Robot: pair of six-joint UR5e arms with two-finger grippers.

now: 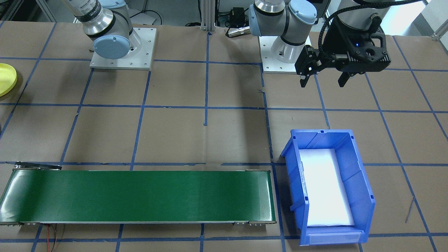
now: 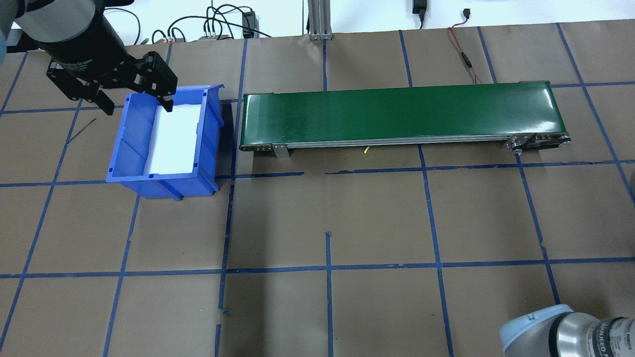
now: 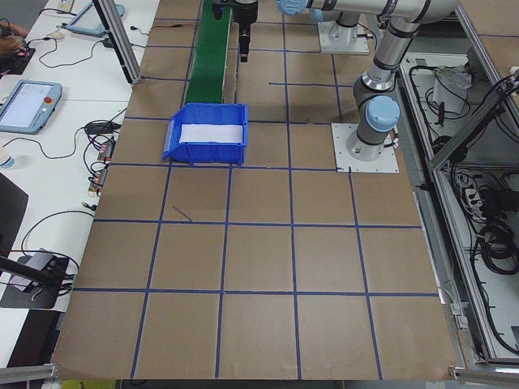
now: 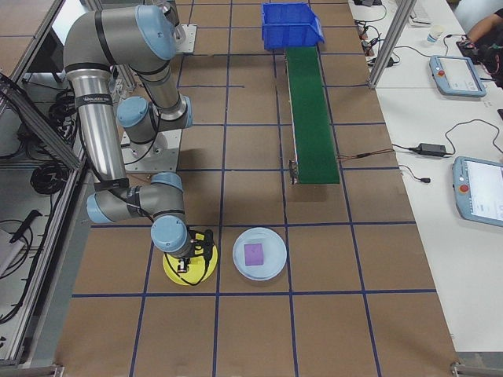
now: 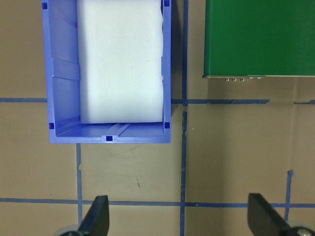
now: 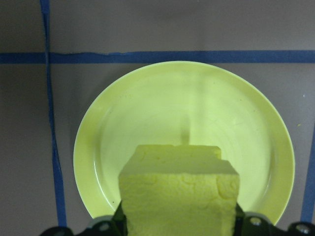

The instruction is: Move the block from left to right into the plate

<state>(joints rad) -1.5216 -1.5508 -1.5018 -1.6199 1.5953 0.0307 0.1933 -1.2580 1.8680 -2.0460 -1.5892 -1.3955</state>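
Observation:
In the right wrist view a yellow foam block fills the bottom centre, with my right gripper shut on it. It hangs over the near part of the round yellow plate; I cannot tell whether it touches. The exterior right view shows that gripper low over the plate. The plate's edge also peeks in at the left of the front-facing view. My left gripper stands open and empty above the far end of the blue bin; its fingertips are wide apart.
The bin holds only a white foam pad. A long green conveyor belt runs beside it. A pale round plate with a purple block lies next to the yellow plate. Blue tape lines grid the brown table.

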